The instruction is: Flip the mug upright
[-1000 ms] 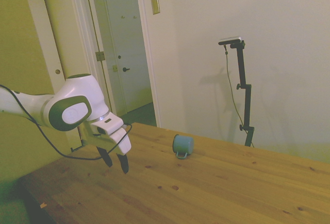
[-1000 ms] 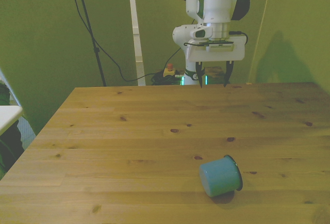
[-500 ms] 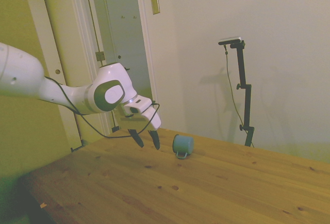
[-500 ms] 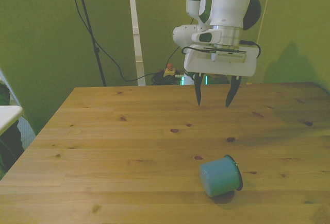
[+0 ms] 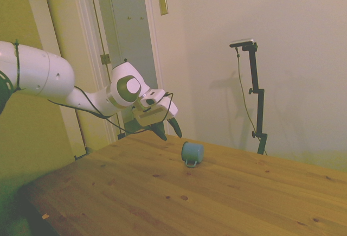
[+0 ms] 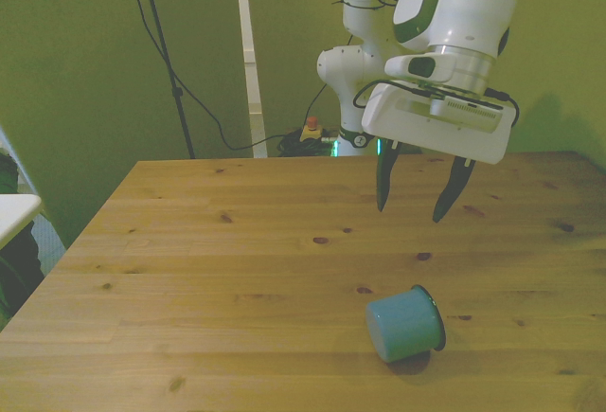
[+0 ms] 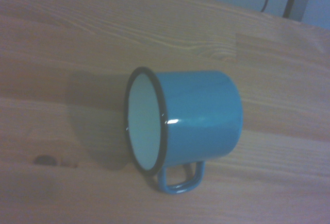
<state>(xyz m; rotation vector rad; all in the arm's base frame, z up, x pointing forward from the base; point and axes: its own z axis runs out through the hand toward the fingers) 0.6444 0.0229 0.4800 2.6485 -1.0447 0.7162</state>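
Note:
The teal mug [image 6: 405, 324] lies on its side on the wooden table [image 6: 237, 270], near the front view's lower right. In the side view the mug [image 5: 192, 153] rests with its thin loop handle against the wood. The wrist view shows the mug [image 7: 191, 121] close up, with a dark rim, a pale inside and the handle [image 7: 178, 180] lying on the tabletop. My gripper [image 6: 417, 208] hangs open in the air above the table, behind the mug and apart from it. From the side, the gripper [image 5: 169, 133] sits just left of the mug, tilted toward it, with nothing between its fingers.
A doorway and a closed white door [image 5: 133, 62] stand behind the arm in the side view. A black cable [image 6: 204, 109] hangs past the table's far edge in the front view. Bare wood surrounds the mug on all sides.
The arm has reached out over the table toward the mug, carrying the open gripper closer and tilting it. The mug has stayed where it lay.

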